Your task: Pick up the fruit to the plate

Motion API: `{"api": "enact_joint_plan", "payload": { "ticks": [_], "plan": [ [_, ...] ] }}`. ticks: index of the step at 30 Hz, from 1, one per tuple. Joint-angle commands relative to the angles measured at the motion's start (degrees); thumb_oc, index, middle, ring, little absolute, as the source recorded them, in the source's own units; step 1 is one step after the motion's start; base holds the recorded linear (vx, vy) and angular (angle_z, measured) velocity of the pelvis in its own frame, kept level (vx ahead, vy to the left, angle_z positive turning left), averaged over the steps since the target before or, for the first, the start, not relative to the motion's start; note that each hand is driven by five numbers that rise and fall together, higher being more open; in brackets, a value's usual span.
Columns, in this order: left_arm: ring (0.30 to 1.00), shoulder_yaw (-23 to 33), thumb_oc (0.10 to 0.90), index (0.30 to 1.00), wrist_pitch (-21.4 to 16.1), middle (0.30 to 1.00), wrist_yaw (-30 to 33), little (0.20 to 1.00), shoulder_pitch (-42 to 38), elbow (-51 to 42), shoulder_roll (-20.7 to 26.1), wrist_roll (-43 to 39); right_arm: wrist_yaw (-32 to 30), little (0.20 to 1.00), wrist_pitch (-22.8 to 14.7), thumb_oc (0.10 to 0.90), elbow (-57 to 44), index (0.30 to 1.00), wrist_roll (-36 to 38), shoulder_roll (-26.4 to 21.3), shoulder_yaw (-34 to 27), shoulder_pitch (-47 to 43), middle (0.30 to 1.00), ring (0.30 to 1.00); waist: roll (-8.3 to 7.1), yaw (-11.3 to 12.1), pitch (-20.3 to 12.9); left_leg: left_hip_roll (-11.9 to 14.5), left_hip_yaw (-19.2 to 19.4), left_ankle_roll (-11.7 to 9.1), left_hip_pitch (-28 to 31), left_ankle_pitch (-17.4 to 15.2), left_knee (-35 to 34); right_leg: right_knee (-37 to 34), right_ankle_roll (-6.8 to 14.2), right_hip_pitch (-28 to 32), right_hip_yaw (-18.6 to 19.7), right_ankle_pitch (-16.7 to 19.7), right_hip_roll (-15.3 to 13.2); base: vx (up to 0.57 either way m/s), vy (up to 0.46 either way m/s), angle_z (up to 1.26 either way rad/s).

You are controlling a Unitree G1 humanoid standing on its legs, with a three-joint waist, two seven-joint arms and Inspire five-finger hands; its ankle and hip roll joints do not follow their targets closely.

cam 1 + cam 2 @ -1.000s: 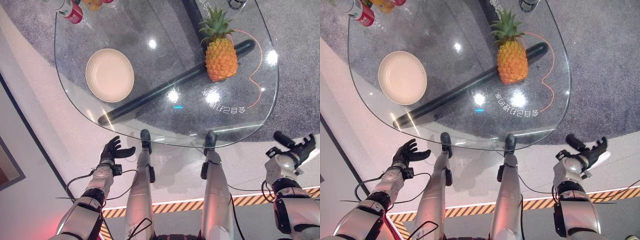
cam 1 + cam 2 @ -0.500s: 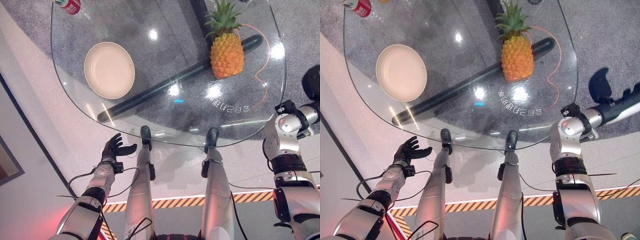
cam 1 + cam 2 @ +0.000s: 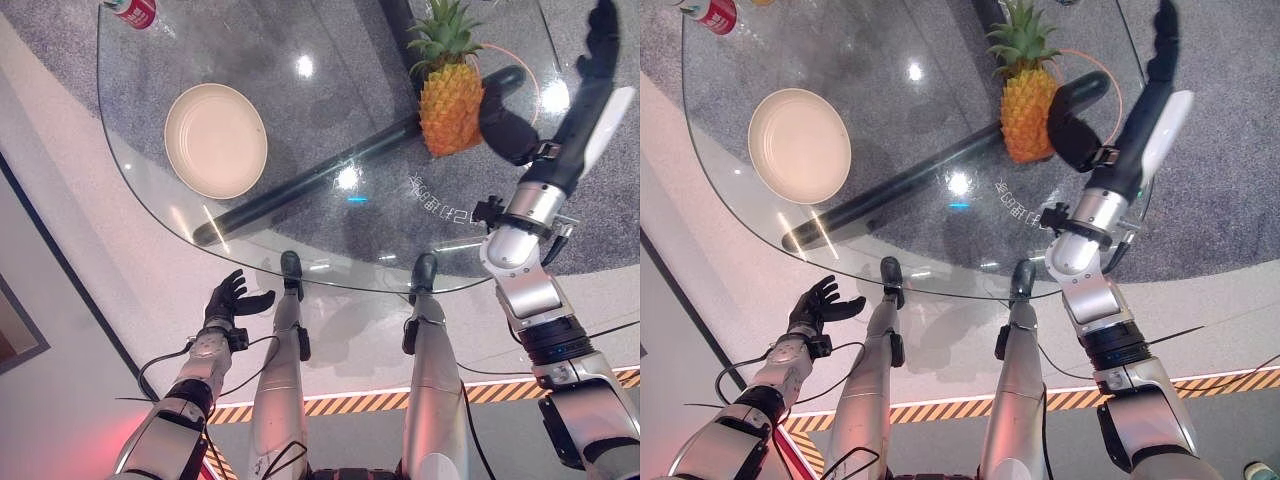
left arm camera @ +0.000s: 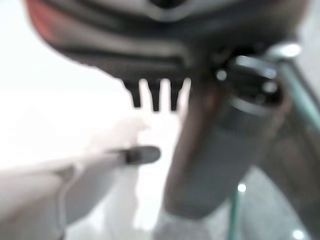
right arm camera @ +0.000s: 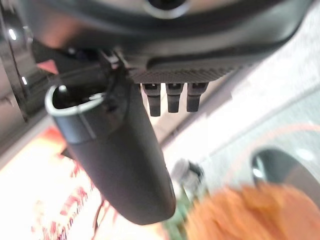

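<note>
While the pineapple (image 3: 446, 105) stood upright on the glass table (image 3: 300, 150), well apart from the plate (image 3: 215, 140), it was judged heavy, stiff and prickly; the body was best gripped; the right hand (image 3: 560, 120), beside it, was spread wide and empty; the left hand (image 3: 228, 300) hung relaxed and empty below the table edge.

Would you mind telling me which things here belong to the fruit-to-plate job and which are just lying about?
Part of the job:
- pineapple, upright on the glass table
- plate, empty, on the table's left side
- right hand, open, raised beside the pineapple
- left hand, open, low by the table's near edge

Just lying about:
- red-labelled bottle at the table's far left edge
</note>
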Motion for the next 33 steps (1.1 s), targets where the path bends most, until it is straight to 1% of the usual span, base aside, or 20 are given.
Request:
{"api": "enact_joint_plan", "payload": {
  "ticks": [1,7,11,17,22,27,33],
  "plan": [
    [0.900,0.9,0.800,0.900,-2.0,0.900,1.2,0.900,2.9,1.8,1.0,0.7,2.2,0.900,-1.4,0.800,-7.1,0.900,-1.2,-0.9,-0.8,-0.7,0.900,0.900,-1.51,0.4,-0.4,-2.8,-0.8,1.3,-1.3,-4.9,6.5,-3.7,-2.6,1.3,-3.9,5.9,2.3,0.00,0.000,0.00],
    [0.900,0.2,0.800,0.900,-2.3,0.900,1.7,0.900,3.2,1.8,0.0,0.7,3.8,0.900,0.5,0.800,-7.4,0.900,-0.6,0.3,1.2,-0.5,0.900,0.900,-1.00,0.6,-0.4,-3.0,-0.3,1.3,-1.2,-4.6,6.0,-4.0,-2.7,1.3,-4.1,6.0,2.2,0.00,0.000,0.00],
    [0.900,0.0,0.800,0.900,-2.2,0.900,1.6,0.900,3.3,1.8,-0.2,0.8,4.2,0.900,1.0,0.800,-7.6,0.900,-0.3,0.3,2.1,-1.2,0.900,0.900,-0.83,0.7,-0.4,-3.0,0.0,1.2,-0.9,-4.4,5.7,-4.0,-2.7,1.5,-4.2,6.1,2.1,0.01,0.009,0.02],
    [0.900,-0.4,0.800,0.900,-1.6,0.900,1.9,0.900,3.5,1.5,-0.6,0.9,4.3,0.900,3.7,0.800,-9.2,0.900,0.2,0.5,3.0,-1.3,0.900,0.900,-0.67,0.7,-0.4,-3.0,0.1,1.3,-0.5,-4.3,5.6,-3.7,-2.7,1.5,-4.1,6.1,2.1,0.00,0.000,0.00],
    [0.900,-0.7,0.800,0.900,-2.0,0.900,1.9,0.900,3.5,1.9,-0.9,0.8,3.1,0.900,4.0,0.800,-8.8,0.900,0.2,0.7,3.5,-0.9,0.900,0.900,-0.51,0.7,-0.4,-3.1,0.2,1.3,-0.8,-4.2,5.7,-3.6,-2.6,1.2,-4.1,6.2,2.0,0.00,0.000,0.00],
    [0.900,-1.0,0.800,0.900,-1.8,0.900,2.6,0.900,3.9,1.4,-1.4,0.7,-0.5,0.900,5.7,0.800,-7.7,0.900,0.7,1.2,3.2,-0.6,0.900,0.900,-0.31,0.8,-0.4,-3.0,0.3,1.4,-0.9,-4.2,5.8,-3.3,-2.6,0.9,-4.0,6.2,2.0,0.00,0.000,0.00],
    [0.900,-1.1,0.800,0.900,-1.6,0.900,2.6,0.900,3.9,1.1,-1.4,0.7,-2.3,0.900,7.3,0.800,-6.7,0.900,0.7,1.8,2.8,-0.4,0.900,0.900,-0.30,0.8,-0.4,-2.9,0.2,1.5,-1.3,-4.2,6.1,-3.0,-2.6,0.5,-4.0,6.2,2.0,0.00,0.000,0.00]
  ]
}}
